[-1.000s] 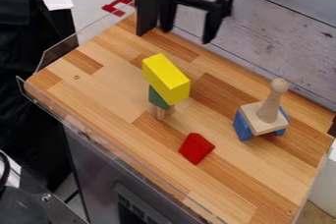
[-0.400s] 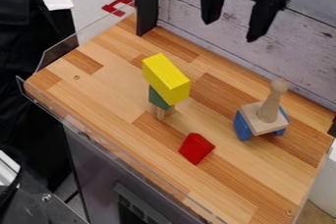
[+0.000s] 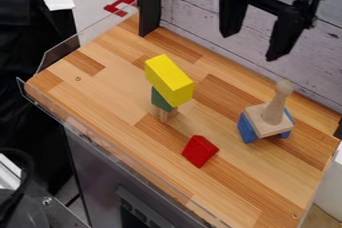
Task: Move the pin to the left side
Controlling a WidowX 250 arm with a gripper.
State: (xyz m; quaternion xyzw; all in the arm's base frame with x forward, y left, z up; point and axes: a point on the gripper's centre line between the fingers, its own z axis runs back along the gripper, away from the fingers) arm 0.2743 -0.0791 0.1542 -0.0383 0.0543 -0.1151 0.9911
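1. on the right part of the worktop (image 3: 100, 94), the pin (image 3: 274, 104) stands nearly upright on a square wooden plate (image 3: 261, 114), which rests on blue blocks (image 3: 246, 128). it has a round head, a narrow neck and a body that widens downward, in pale, smooth wood.

2. it looks light and stiff, hardly fragile, though bare wood this smooth could slide a little between hard pads. the neck, just under the head, seems the best hold: the head would act as a stop against slipping. low on the flare, the taper could squeeze the grip upward. whether pin and plate are joined i cannot tell; a straight lift would be kinder to the perch than a sideways drag.

3. above and behind the pin, near the plank wall (image 3: 200, 22), hangs the gripper (image 3: 252, 46), its jaws wide apart with nothing between them. lining up over the head looks like the step in hand.

4. further left, a yellow block (image 3: 169, 79), long and flat-faced, leans on a green block (image 3: 161, 100) over a small wooden piece (image 3: 164, 115); a low carry leftward could topple it.

5. nearer the front lies a red block (image 3: 199, 151), angular and matte.
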